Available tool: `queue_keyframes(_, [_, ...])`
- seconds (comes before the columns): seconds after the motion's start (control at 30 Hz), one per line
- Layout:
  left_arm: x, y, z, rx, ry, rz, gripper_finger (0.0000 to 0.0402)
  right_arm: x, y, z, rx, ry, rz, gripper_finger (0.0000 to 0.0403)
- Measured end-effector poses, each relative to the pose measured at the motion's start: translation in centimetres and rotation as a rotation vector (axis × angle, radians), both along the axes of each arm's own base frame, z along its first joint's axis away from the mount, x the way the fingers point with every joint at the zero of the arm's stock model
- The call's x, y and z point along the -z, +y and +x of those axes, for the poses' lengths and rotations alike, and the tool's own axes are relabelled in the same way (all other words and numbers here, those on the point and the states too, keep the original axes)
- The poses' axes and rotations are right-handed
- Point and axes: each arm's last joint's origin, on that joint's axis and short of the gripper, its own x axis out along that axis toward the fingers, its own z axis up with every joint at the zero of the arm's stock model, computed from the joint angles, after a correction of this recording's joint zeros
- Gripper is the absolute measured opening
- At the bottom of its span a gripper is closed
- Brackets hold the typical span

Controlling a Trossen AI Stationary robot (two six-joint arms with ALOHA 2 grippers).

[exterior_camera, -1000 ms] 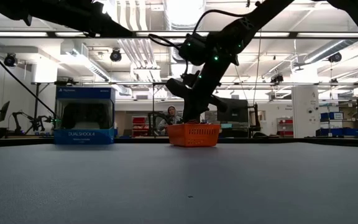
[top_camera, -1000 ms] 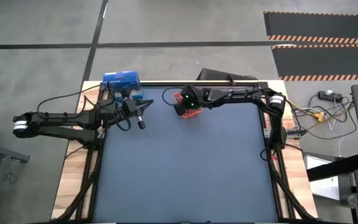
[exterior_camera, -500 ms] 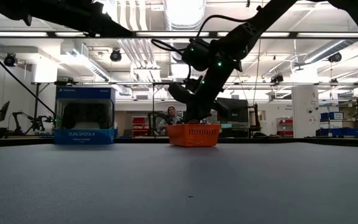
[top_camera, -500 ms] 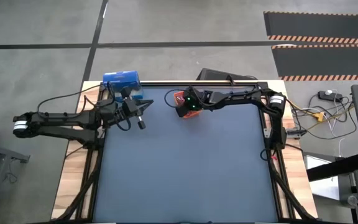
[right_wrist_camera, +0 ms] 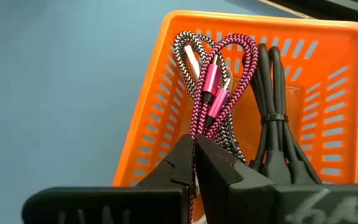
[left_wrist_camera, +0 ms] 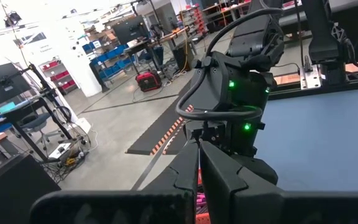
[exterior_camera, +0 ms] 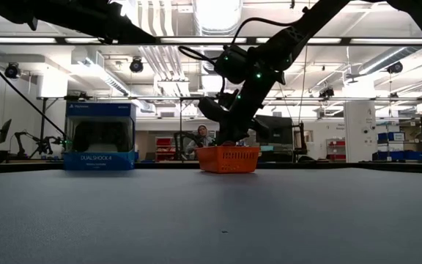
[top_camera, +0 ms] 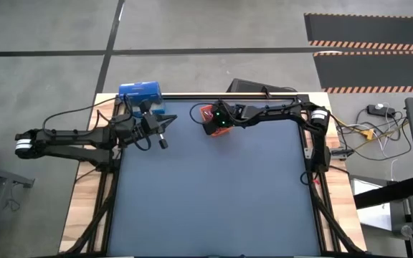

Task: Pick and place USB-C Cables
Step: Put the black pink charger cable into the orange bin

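Three cables are showing in the orange tray [right_wrist_camera: 148, 118]: magenta-pink cable [right_wrist_camera: 225, 74] in the middle, silver-grey cable [right_wrist_camera: 185, 50] partly under it, black cable [right_wrist_camera: 272, 106] tied with a band against the far wall. A white one I'm not making out for certain.

The pink loop is running down the tray's inside straight into my right gripper [right_wrist_camera: 194, 149]. The jaws are pressing fully together with the loop's near end going in between the tips, so I'm reading this as a pinch on the pink cable alone. The grey strands are lying just beside the pinch, touching the pink.

The tray [top_camera: 208, 113] is sitting near the table's [top_camera: 214, 193] back edge, and I'm hanging right over it, nose tilted down into it.

My judgement: I'm working the pick of the pink cable out of the tray. The next move is calling for a straight lift, slow, since pink and grey are overlapping and grey could be dragging up with it or tipping the light tray.

The left gripper [left_wrist_camera: 199, 149] is waiting closed and empty, just in front of the blue box [top_camera: 140, 92], well apart from the tray.
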Motion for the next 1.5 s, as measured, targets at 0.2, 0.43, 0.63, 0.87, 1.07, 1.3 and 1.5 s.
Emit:
queue_keyframes(0.2, [0.0, 0.0, 0.0, 0.0, 0.0, 0.0, 0.0002, -0.8, -0.1, 0.4, -0.014, -0.013, -0.017, 0.0008])
queue_keyframes(0.43, [0.0, 0.0, 0.0, 0.0, 0.001, 0.0, 0.0002, -2.4, -0.3, 0.7, -0.039, 0.008, -0.029, 0.0008])
queue_keyframes(0.63, [0.0, 0.0, 0.0, 0.0, 0.001, 0.0, 0.0002, -3.1, 0.3, 0.4, -0.094, 0.093, 0.065, 0.0008])
queue_keyframes(0.87, [0.0, 0.0, 0.0, 0.0, 0.001, 0.0, 0.0002, -2.6, 0.6, 0.6, -0.108, 0.105, 0.08, 0.0008])
queue_keyframes(1.07, [0.0, 0.0, 0.0, 0.0, 0.001, 0.0, 0.0002, -0.7, 0.5, 1.0, -0.102, 0.135, 0.097, 0.0008])
queue_keyframes(1.3, [0.0, 0.0, 0.0, 0.0, 0.002, 0.0, 0.0002, 1.9, 0.3, 1.6, -0.106, 0.164, 0.125, 0.0008])
queue_keyframes(1.5, [0.0, 0.0, 0.0, 0.0, 0.001, 0.0, 0.0002, 2.0, 0.2, 1.8, -0.109, 0.153, 0.129, 0.0008])
